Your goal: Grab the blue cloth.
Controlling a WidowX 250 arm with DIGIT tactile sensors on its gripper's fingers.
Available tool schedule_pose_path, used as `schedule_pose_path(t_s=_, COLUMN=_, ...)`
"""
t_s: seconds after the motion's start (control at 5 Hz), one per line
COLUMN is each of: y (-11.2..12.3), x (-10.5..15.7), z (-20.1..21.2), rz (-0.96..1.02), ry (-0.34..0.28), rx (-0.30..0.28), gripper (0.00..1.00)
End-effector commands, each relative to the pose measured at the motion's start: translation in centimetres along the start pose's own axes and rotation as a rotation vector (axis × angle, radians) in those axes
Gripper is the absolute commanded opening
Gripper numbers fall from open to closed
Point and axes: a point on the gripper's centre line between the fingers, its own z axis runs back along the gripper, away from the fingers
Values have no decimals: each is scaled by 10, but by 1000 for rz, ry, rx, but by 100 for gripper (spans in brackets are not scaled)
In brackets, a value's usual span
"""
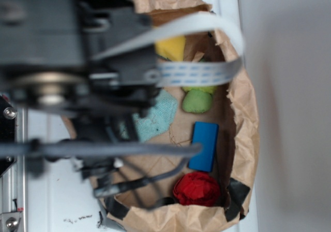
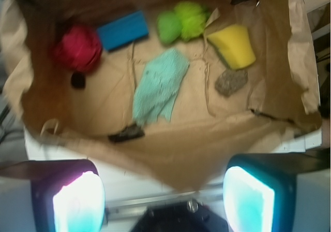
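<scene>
Bare paper rings the blue cloth (image 2: 158, 89) — green puffs (image 2: 182, 22) and yellow sponge (image 2: 234, 45) crowd beyond.

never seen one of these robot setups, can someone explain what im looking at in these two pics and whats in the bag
It is a robot arm with a two-fingered gripper. The exterior picture looks down from above; the blurry dark mass is the arm itself. The wrist picture comes from a camera on the arm, and the two glowing pads at the bottom are its fingers, apart and holding nothing.

Below lies an opened brown paper bag. In it are a pale blue cloth, which the robot is to grab, a darker blue block, a red ball, two green fuzzy things, a yellow sponge and a grey lump.
</scene>
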Motion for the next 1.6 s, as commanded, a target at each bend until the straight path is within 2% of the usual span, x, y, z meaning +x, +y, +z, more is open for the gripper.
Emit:
schedule_pose_path(t_s=0.0, y=10, x=37, z=-20, rz=97, ry=-67, rx=47, gripper=100)
schedule_pose_path(t_s=0.2, y=6, x=36, z=-35, rz=107, ry=-90, rx=12, gripper=100)
schedule_pose_path(t_s=0.4, y=5, x=32, z=-54, rz=114, ry=-50, rx=-92, gripper=100)
schedule_pose_path(t_s=0.6, y=12, x=18, z=-67, rz=119, ry=-68, rx=-76, gripper=100)
schedule_pose_path(t_s=0.8, y=20, x=11, z=-77, rz=170, ry=-135, rx=-111, gripper=100)
schedule_pose_path(t_s=1.4, y=20, x=11, z=-77, rz=170, ry=-135, rx=-111, gripper=100)
